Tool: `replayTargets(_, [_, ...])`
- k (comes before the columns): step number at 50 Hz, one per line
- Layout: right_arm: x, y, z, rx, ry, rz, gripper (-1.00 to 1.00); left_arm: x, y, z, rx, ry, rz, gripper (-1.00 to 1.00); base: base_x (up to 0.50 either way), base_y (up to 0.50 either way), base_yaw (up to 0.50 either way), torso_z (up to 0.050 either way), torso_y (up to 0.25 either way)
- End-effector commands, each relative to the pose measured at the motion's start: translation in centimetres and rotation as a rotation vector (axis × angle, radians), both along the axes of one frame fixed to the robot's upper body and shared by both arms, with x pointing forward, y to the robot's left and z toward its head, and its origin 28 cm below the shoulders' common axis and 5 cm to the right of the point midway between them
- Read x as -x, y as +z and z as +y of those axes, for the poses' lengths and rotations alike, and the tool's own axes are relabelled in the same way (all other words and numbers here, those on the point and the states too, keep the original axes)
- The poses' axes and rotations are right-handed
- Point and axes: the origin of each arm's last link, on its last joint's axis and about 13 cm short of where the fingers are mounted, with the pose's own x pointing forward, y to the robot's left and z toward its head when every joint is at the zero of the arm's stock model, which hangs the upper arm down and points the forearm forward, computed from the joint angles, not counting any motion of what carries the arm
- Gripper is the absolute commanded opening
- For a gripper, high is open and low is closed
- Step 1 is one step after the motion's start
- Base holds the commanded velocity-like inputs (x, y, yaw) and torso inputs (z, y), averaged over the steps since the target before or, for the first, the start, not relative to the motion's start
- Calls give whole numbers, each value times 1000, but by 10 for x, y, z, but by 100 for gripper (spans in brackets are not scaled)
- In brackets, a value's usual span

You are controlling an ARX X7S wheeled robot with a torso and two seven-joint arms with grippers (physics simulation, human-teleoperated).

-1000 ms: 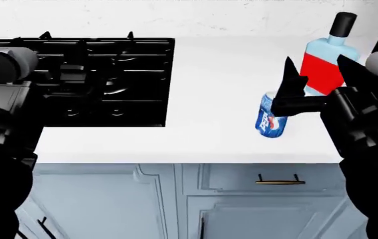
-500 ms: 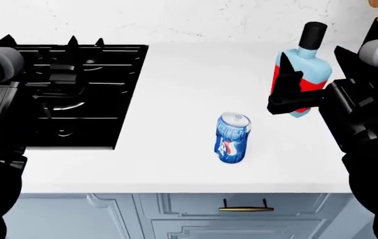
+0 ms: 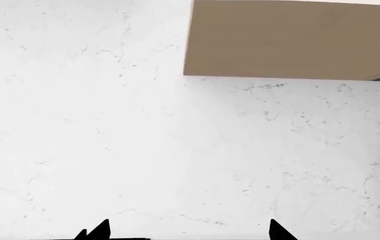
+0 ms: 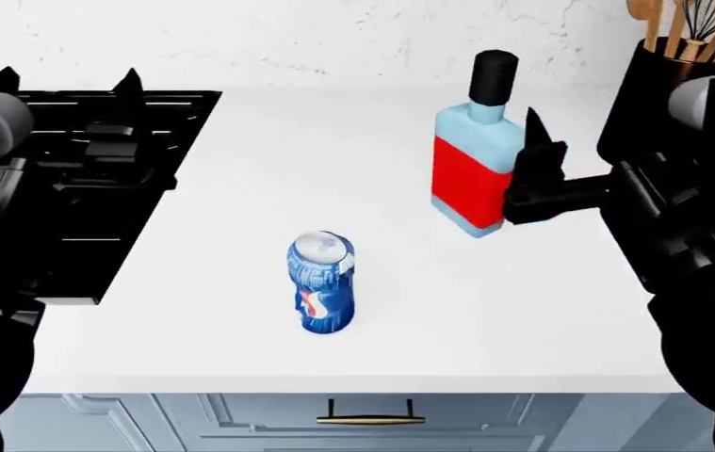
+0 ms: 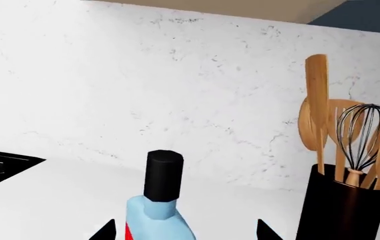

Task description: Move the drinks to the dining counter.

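Currently the right gripper [image 4: 536, 160] is held with jaws apart, empty, just beside the bottle [image 4: 472, 165] on its right; in the right wrist view the black cap sits between the two fingertips [image 5: 104, 231]. The left gripper [image 3: 183, 231] faces the wall; only its tips are seen, spread apart, nothing between them. Both drinks are on the white worktop [image 4: 256, 169] beside the gas hob [image 4: 81, 179]: bottle upright at the back right, Pepsi can [image 4: 322, 283] upright nearer the front edge, well apart from it. A utensil holder [image 5: 340, 207] stands near the bottle. The dining counter is not in view. Step judged: approach for the bottle grasp, probably; contact cannot be confirmed. Next: jaws centred around the bottle body, closed, then lifted.
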Motion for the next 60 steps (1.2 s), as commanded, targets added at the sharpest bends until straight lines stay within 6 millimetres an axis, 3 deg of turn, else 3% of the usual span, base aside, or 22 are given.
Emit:
replayTargets(1, [-9, -6, 3, 40, -51, 86, 100, 1, -1, 1, 0, 8, 2, 100, 0, 0, 0, 0, 0])
replayTargets(4, [-16, -9, 3, 21, -59, 165, 100, 1, -3, -1, 1, -25, 22, 100, 0, 0, 0, 0, 0])
replayTargets(7, [-17, -9, 2, 23, -66, 162, 100, 3, -6, -6, -29, -166, 106, 100, 0, 0, 0, 0, 0])
replayTargets(13, [-24, -5, 2, -11, -57, 184, 100, 7, -8, -10, -44, -231, 159, 100, 0, 0, 0, 0, 0])
replayTargets(22, [-40, 3, 4, 0, -45, 177, 100, 6, -16, -9, -44, -237, 200, 100, 0, 0, 0, 0, 0])
replayTargets(28, [-39, 9, 6, -5, -14, 174, 100, 5, -19, -8, -38, -235, 206, 100, 0, 0, 0, 0, 0])
replayTargets(33, [-38, 9, 10, -2, 26, 176, 100, 4, -20, -8, -36, -236, 208, 100, 0, 0, 0, 0, 0])
replayTargets(52, [-67, 10, 18, 40, 70, 235, 100, 6, -22, -8, -33, -245, 207, 100, 0, 0, 0, 0, 0])
replayTargets(60, [-75, 8, 13, 38, 43, 280, 100, 6, -23, -8, -36, -242, 208, 100, 0, 0, 0, 0, 0])
